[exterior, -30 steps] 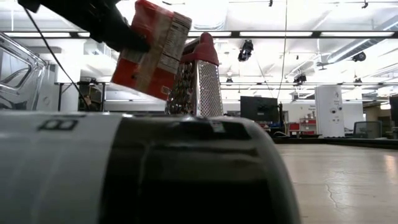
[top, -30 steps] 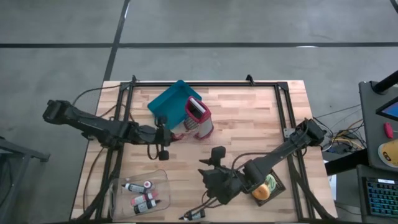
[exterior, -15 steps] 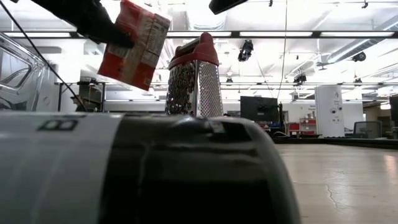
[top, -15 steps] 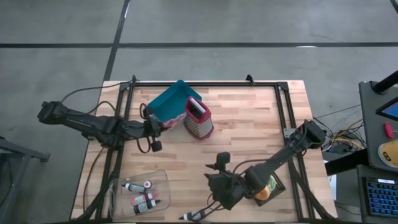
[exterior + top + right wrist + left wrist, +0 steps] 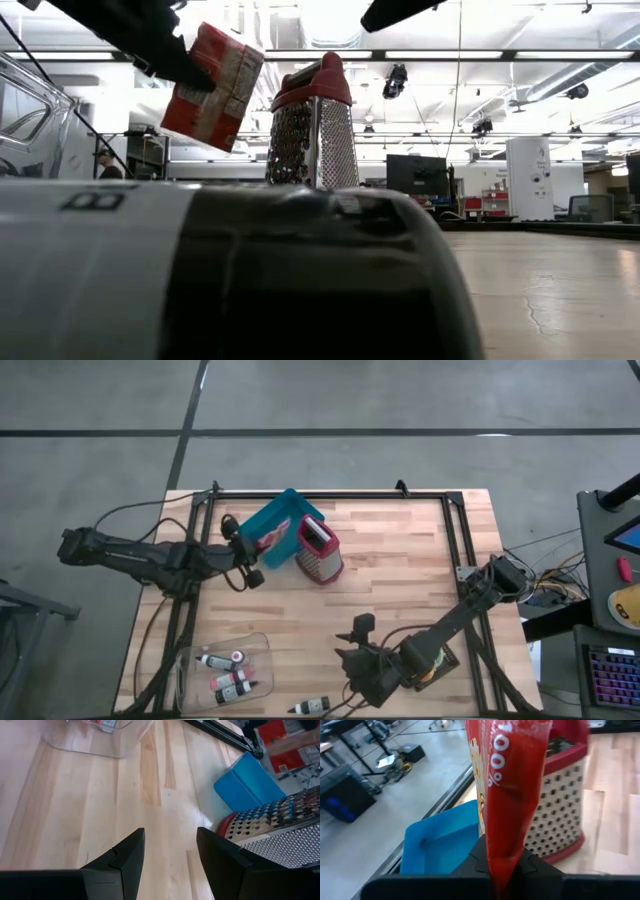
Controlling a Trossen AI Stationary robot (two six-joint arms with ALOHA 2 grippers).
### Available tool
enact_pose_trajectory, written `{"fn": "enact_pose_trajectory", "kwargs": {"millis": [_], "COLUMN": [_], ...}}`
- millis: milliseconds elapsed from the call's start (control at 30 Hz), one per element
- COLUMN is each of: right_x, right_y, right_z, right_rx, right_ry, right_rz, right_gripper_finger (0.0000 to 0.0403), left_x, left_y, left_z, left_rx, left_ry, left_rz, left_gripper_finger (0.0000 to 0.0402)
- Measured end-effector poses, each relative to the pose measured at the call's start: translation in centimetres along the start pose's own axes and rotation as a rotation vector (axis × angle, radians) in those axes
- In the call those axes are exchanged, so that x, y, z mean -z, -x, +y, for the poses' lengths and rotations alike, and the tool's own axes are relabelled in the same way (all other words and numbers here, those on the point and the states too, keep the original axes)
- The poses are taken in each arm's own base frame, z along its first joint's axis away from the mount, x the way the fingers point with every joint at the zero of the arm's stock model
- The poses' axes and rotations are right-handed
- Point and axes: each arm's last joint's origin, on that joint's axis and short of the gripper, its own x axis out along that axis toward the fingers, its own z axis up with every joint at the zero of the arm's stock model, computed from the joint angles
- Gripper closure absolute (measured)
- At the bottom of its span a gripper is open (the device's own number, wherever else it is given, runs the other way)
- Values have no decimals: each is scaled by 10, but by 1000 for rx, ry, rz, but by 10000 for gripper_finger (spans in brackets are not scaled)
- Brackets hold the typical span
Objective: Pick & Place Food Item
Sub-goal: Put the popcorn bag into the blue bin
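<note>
The red food pouch (image 5: 270,540) hung in the air over the blue bin (image 5: 270,522), pinched at its lower edge by the left gripper (image 5: 247,550), whose fingers were closed tight on the packet. Judging by that, the pick was done and the carry nearly so; what was left was to lower or release the pouch into the bin and pull the arm clear. The bin sat at the far left of the table (image 5: 400,580), just beside the red-trimmed box grater (image 5: 319,550), so the drop would need to stay on the bin's side. The right gripper (image 5: 362,665) waited near the table's front edge, its fingers standing apart with nothing between them. From table height a large dark-and-white object close to the lens blocked most of the surface, so the bin itself could not be seen there. I could not read the pouch's printing fully, nor tell whether anything already lay inside the bin.
</note>
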Motion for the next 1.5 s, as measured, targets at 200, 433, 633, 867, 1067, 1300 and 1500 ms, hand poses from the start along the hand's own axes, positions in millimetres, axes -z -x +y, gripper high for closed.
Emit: {"fn": "enact_pose_trajectory", "kwargs": {"millis": [200,433,633,867,1067,1300,1500], "right_x": [1,5,13,21,21,21,21], "right_y": [0,-2,-4,-7,-7,-7,-7], "right_z": [1,1,1,1,0,0,0], "right_rx": [1,6,18,52,72,74,73], "right_ry": [16,78,126,166,166,143,138], "right_rz": [1,11,29,40,34,33,32], "right_gripper_finger": [225,225,225,225,225,225,225], "left_x": [2,7,15,21,27,34,33], "left_y": [-11,-32,-57,-84,-103,-117,-123], "left_z": [11,23,35,45,47,45,45], "left_rx": [-72,-114,-161,-148,-116,-121,-119], "left_ry": [22,44,41,59,73,58,39], "left_rz": [39,117,204,238,254,306,321], "left_gripper_finger": [385,385,385,385,385,385,385]}}
